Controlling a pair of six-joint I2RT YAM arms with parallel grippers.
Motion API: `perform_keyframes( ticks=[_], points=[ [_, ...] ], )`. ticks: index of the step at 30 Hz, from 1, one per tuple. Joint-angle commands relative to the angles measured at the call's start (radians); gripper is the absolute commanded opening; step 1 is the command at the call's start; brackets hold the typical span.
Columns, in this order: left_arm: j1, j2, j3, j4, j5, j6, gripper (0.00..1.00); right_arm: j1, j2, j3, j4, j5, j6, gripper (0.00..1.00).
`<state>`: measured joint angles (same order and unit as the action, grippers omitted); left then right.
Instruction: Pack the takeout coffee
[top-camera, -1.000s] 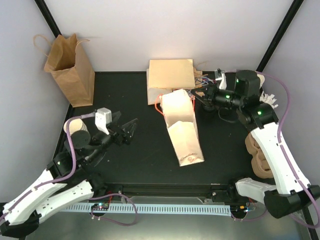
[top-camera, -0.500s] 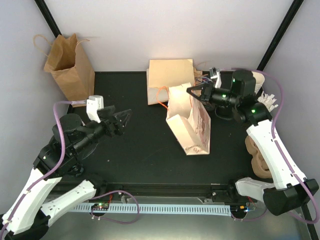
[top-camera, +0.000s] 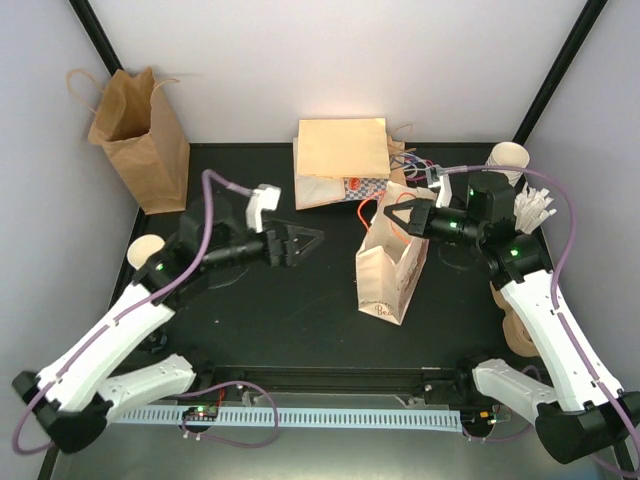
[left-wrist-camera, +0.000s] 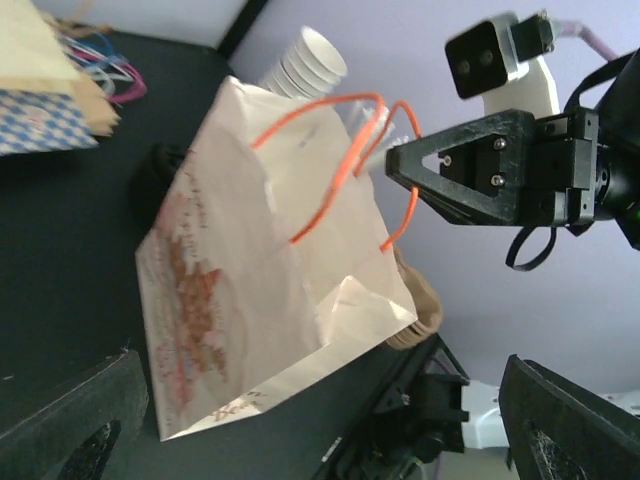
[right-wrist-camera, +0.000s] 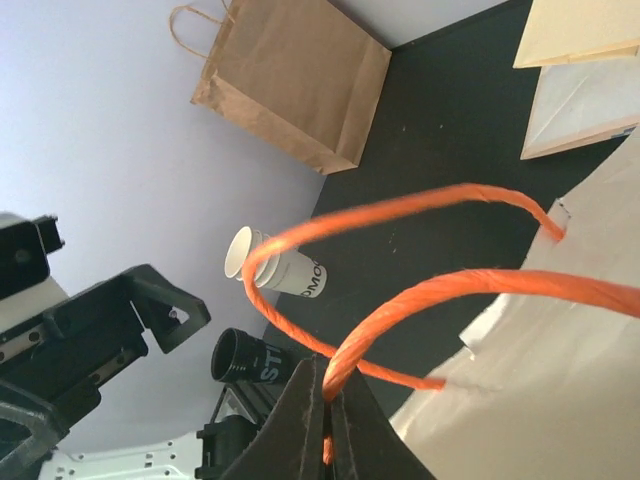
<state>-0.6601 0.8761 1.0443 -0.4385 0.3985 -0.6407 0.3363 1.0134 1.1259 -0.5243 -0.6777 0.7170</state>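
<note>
Black desk (top-camera: 300, 320), pale walls. White paper bag (top-camera: 392, 270) sits tilted just off centre toward 3 o'clock. Right pincer (top-camera: 408, 215) is clamped together on one of its 2 orange handles (right-wrist-camera: 500, 278) at the bag's top. Left pincer (top-camera: 305, 245) hangs at the bag's 9 o'clock, jaws wide apart, holding nothing. Brown bag (top-camera: 140, 130) stands at 10 o'clock, flat bag stack (top-camera: 340, 150) at 12, lidless cups (top-camera: 148, 250) at the 9 o'clock edge. Takeout coffee: can't pick it out in any view; neither pincer has it.
</note>
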Motion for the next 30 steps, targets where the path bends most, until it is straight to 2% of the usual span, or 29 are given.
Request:
perform_keyframes(
  ticks=[1, 6, 10, 15, 26, 28, 30],
  points=[
    [-0.059, 0.137, 0.155, 0.039, 0.075, 0.030, 0.99, 0.004, -0.002, 0.008, -0.015, 0.005, -0.048, 0.02],
    [-0.107, 0.248, 0.282, -0.008, 0.036, 0.118, 0.94, 0.004, -0.002, 0.030, -0.032, 0.007, -0.064, 0.02],
    [-0.113, 0.322, 0.348, -0.053, -0.038, 0.196, 0.85, 0.005, -0.006, 0.030, -0.036, 0.004, -0.064, 0.02],
    [-0.124, 0.469, 0.500, -0.149, -0.019, 0.301, 0.76, 0.004, -0.014, 0.034, -0.053, 0.009, -0.072, 0.02],
    [-0.168, 0.724, 0.798, -0.280, -0.032, 0.377, 0.53, 0.004, -0.026, 0.038, -0.059, 0.028, -0.063, 0.02],
    [-0.176, 0.755, 0.838, -0.302, -0.027, 0.383, 0.47, 0.004, -0.027, 0.038, -0.062, 0.033, -0.064, 0.02],
    [-0.176, 0.780, 0.871, -0.321, -0.023, 0.387, 0.34, 0.005, -0.028, 0.041, -0.066, 0.036, -0.065, 0.02]
  ],
)
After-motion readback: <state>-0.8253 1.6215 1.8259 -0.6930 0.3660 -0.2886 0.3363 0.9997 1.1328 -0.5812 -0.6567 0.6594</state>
